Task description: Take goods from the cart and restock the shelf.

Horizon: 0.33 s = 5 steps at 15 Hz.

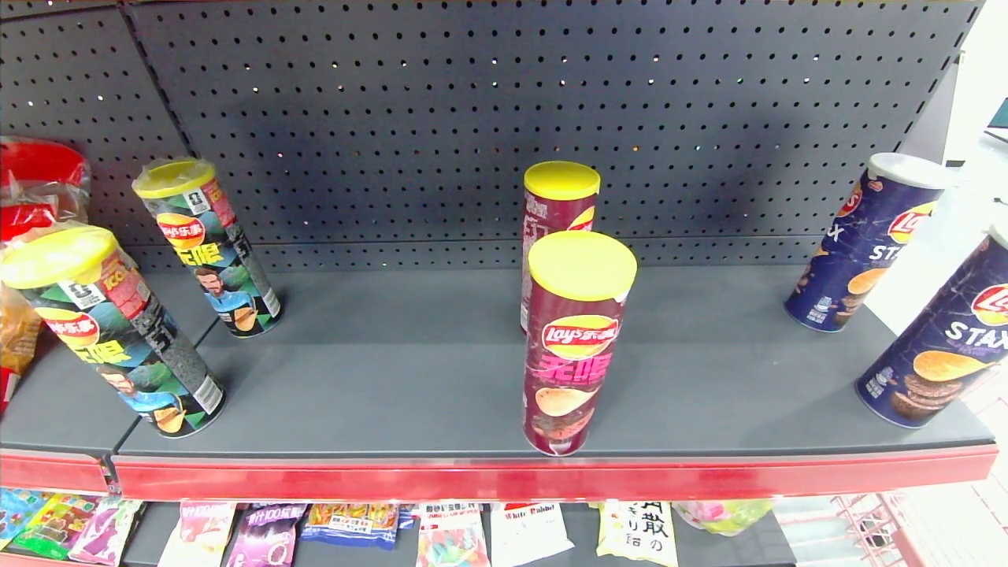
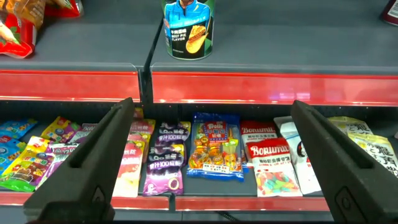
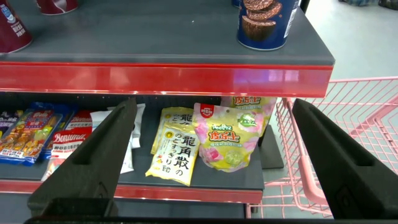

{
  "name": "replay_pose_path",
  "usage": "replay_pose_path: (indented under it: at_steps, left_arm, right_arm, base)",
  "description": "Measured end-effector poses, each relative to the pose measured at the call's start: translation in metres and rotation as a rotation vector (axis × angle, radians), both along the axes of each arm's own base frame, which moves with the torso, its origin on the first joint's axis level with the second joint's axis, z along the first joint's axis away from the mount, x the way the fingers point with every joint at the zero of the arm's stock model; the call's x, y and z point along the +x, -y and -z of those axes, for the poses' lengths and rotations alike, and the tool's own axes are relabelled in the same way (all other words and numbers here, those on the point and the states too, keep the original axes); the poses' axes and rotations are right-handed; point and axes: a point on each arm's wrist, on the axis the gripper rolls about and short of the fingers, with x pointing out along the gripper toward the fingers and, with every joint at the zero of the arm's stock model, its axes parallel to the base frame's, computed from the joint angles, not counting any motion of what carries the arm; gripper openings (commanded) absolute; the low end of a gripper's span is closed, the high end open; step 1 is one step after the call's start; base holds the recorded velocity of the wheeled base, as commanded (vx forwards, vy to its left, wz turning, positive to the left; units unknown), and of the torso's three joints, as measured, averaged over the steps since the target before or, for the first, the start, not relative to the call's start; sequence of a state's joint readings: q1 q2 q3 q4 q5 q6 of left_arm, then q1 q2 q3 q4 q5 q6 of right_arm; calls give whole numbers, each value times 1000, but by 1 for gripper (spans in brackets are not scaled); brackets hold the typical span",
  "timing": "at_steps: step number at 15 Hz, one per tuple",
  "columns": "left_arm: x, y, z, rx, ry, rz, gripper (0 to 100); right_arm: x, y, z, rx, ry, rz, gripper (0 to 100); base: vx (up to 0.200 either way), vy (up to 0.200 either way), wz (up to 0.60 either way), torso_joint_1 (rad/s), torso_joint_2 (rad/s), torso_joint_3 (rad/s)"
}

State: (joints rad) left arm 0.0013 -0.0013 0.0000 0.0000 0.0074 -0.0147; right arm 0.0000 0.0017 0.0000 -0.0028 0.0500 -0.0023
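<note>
Grey metal shelf [image 1: 394, 370] carries two green-black chip cans [image 1: 118, 331], two maroon cans [image 1: 575, 346] and two navy cans [image 1: 866, 244]. Left gripper [image 2: 211, 162] and right gripper [image 3: 211, 162] hold their fingers wide apart, empty.

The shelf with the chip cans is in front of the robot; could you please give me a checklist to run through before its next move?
1. The left end effector is open and empty: ok.
2. The right end effector is open and empty: ok.
3. The shelf has bare room between the cans: ok.
4. The front maroon can stands upright: ok.
5. The pink cart stands by the shelf's right end: ok.
6. Goods remain in the cart: cannot tell.
</note>
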Motion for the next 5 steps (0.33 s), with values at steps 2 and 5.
replay_pose_path:
  at_steps: [2, 5]
  left_arm:
    - [0, 0, 0, 0, 0, 0, 100]
    - [0, 0, 0, 0, 0, 0, 100]
  right_arm:
    - [0, 0, 0, 0, 0, 0, 100]
    - [0, 0, 0, 0, 0, 4, 100]
  base:
    - [0, 0, 0, 0, 0, 0]
    - [0, 0, 0, 0, 0, 0]
